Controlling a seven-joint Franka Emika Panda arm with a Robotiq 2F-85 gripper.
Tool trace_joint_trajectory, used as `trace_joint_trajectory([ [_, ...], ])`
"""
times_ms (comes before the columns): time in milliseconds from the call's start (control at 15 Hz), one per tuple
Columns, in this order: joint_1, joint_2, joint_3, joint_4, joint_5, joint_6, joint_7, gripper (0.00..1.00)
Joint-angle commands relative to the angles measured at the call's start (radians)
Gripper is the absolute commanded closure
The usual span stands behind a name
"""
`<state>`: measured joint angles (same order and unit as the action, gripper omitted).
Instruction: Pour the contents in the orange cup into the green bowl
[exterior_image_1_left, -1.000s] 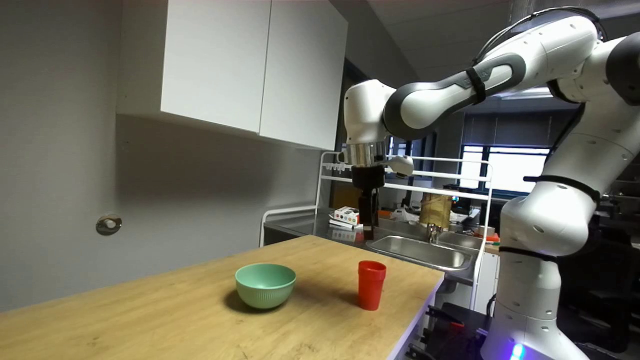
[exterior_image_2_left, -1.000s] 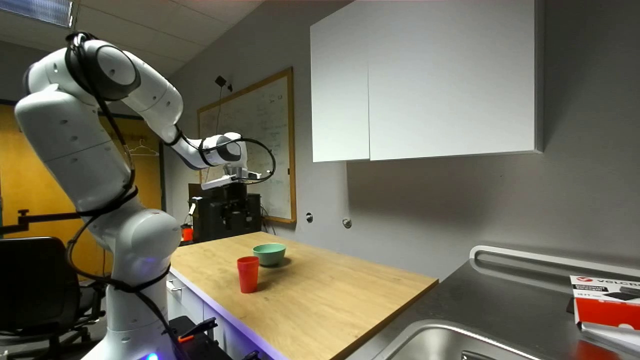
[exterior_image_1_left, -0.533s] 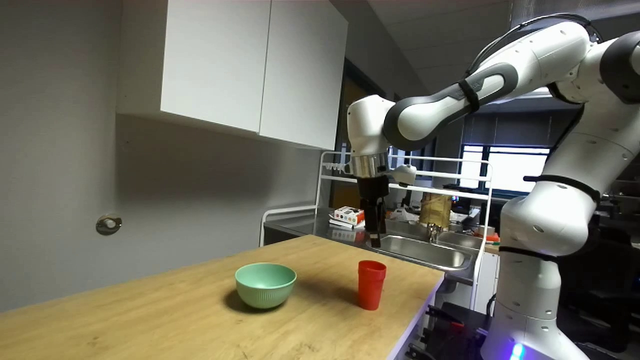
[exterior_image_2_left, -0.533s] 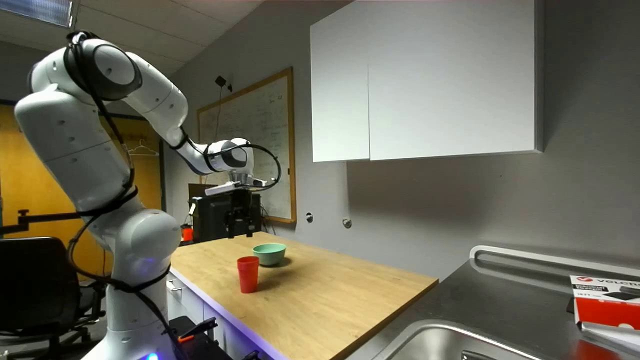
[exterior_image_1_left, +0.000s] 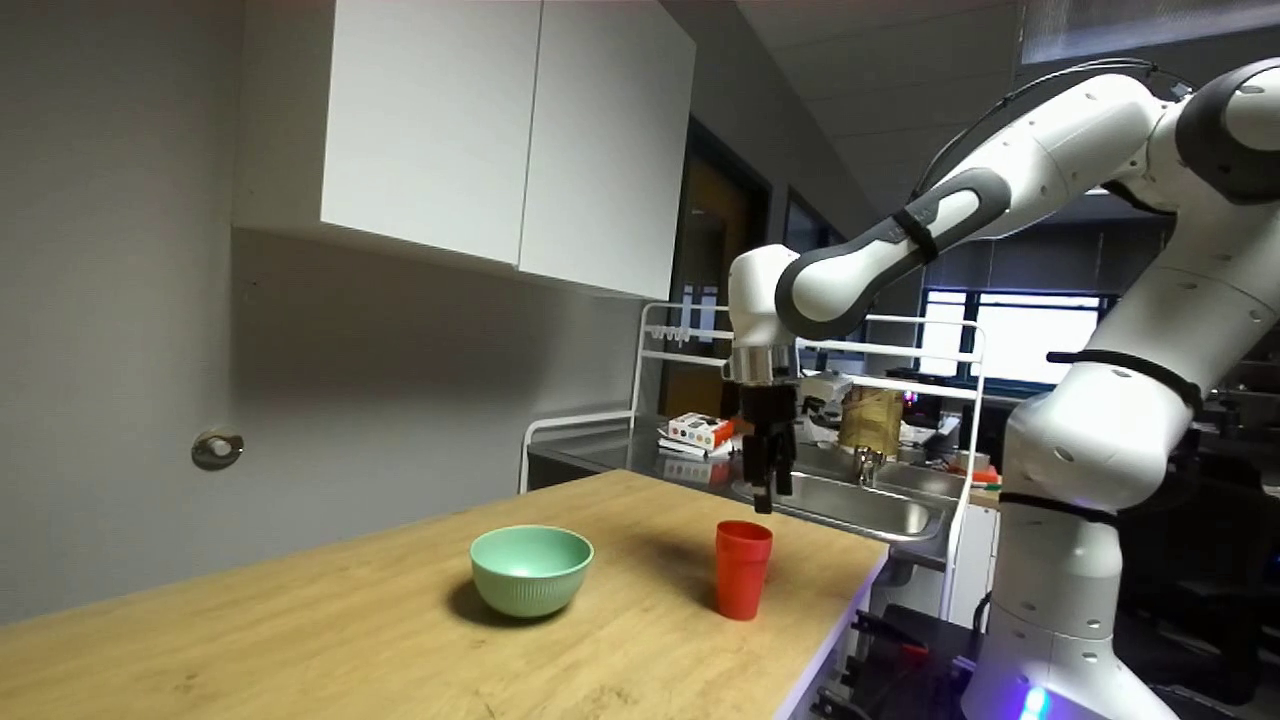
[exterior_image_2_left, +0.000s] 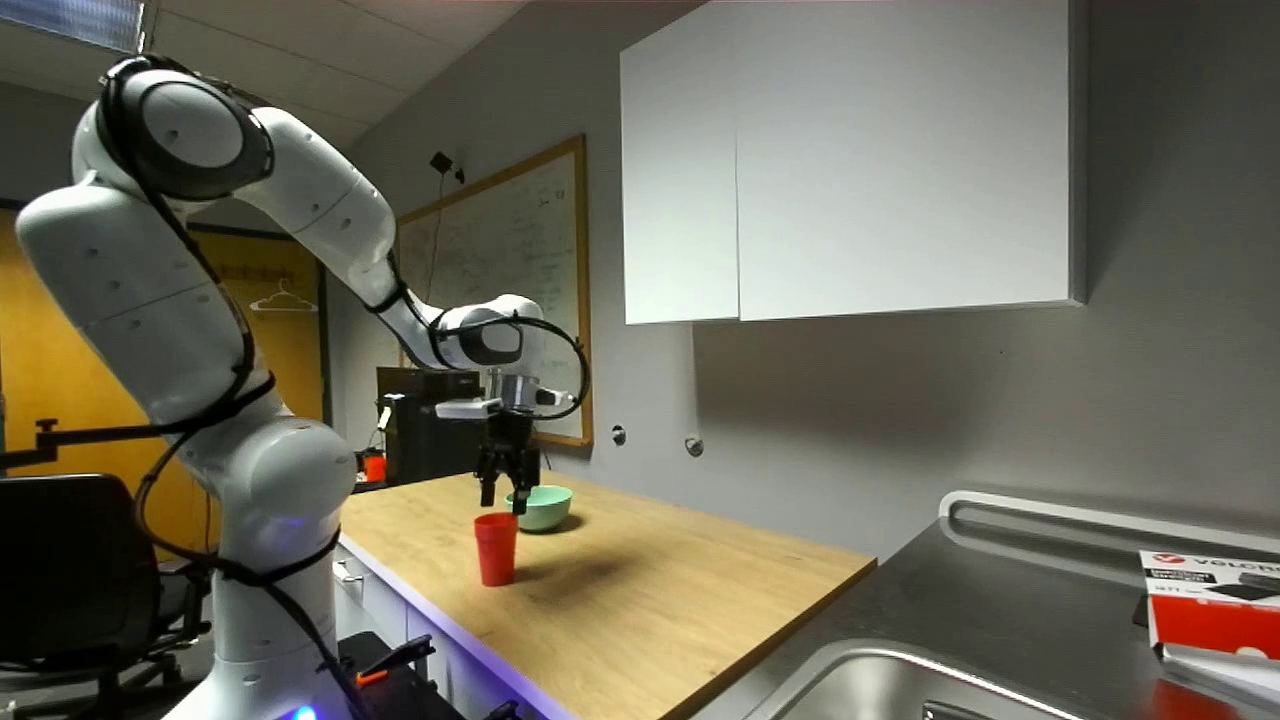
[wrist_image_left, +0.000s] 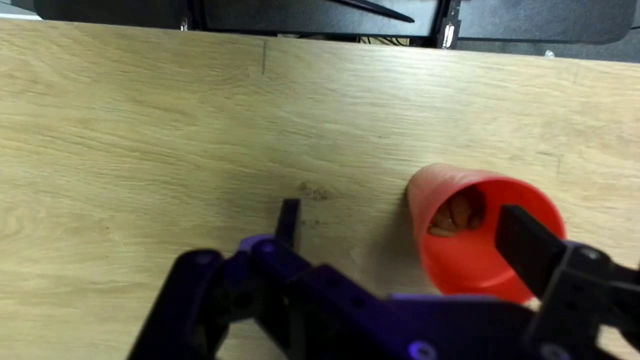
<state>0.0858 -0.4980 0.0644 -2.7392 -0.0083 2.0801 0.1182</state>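
The orange cup (exterior_image_1_left: 742, 572) stands upright on the wooden table, also seen in an exterior view (exterior_image_2_left: 496, 552). In the wrist view the cup (wrist_image_left: 477, 260) is right of centre with brown nut-like pieces (wrist_image_left: 454, 215) at its bottom. The green bowl (exterior_image_1_left: 530, 578) sits apart from the cup; it shows in an exterior view (exterior_image_2_left: 546, 512), partly behind the gripper, and is out of the wrist view. My gripper (exterior_image_1_left: 773, 496), also in an exterior view (exterior_image_2_left: 504, 500), is open, empty and above the cup. In the wrist view the right finger of the gripper (wrist_image_left: 406, 234) overlaps the cup's mouth.
The wooden table (exterior_image_1_left: 350, 640) meets a wall with a white cabinet (exterior_image_1_left: 430, 130) above. A sink (exterior_image_1_left: 850, 500) and a dark counter (exterior_image_2_left: 960, 590) with a red and white box (exterior_image_2_left: 1215, 610) adjoin it. A white rack (exterior_image_1_left: 975, 440) stands by the sink.
My gripper has moved down toward the cup, and to the right in both exterior views. It stays open. The cup and bowl have not moved.
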Motion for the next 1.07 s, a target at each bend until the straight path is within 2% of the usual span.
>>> trace_joint_trajectory([
  [0,-0.034,-0.018,-0.078,-0.063,0.064,0.081,-0.083,0.00],
  [67,-0.039,0.018,-0.096,-0.033,0.080,0.089,-0.102,0.00],
  [400,-0.038,0.049,-0.141,-0.043,0.172,0.137,-0.173,0.00],
  [1000,-0.033,0.118,-0.123,-0.034,0.218,0.142,-0.181,0.00],
])
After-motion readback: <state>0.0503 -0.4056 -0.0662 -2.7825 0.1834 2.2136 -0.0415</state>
